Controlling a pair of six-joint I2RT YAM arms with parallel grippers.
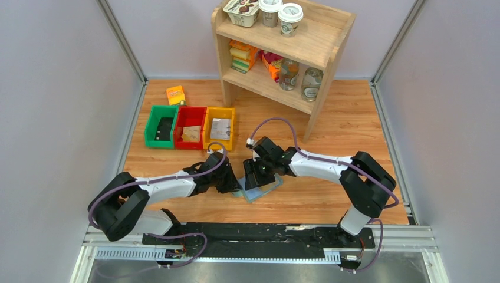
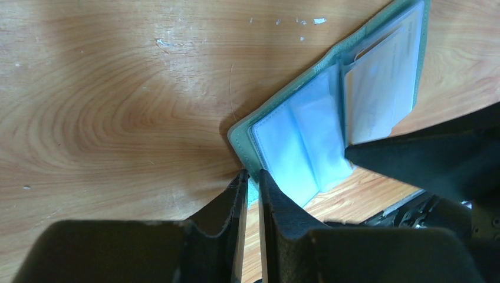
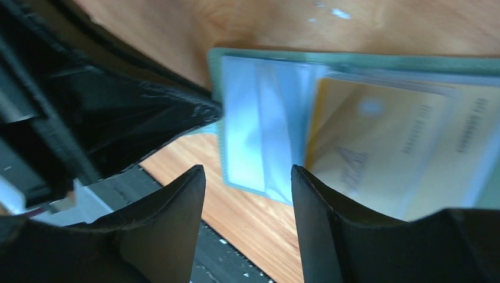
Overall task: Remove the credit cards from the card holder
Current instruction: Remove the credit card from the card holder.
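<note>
The sage-green card holder [image 1: 263, 193] lies open on the wooden table between my two grippers. Its blue-grey clear pockets show in the left wrist view [image 2: 301, 147]. A pale yellow card [image 3: 377, 135] sits in one pocket and also shows in the left wrist view [image 2: 380, 88]. My left gripper [image 2: 252, 175] is shut on the holder's green corner edge; in the top view it [image 1: 234, 186] is at the holder's left side. My right gripper [image 3: 247, 171] is open and empty, just above the holder's empty pocket panel [image 3: 253, 118]; in the top view it [image 1: 257, 177] covers part of the holder.
Green [image 1: 161, 127], red [image 1: 190, 127] and yellow [image 1: 219, 128] bins stand at the back left, with an orange packet [image 1: 176, 95] behind them. A wooden shelf [image 1: 283, 50] with cups, jars and packets stands at the back centre. The table's metal front rail [image 1: 253, 236] is close by.
</note>
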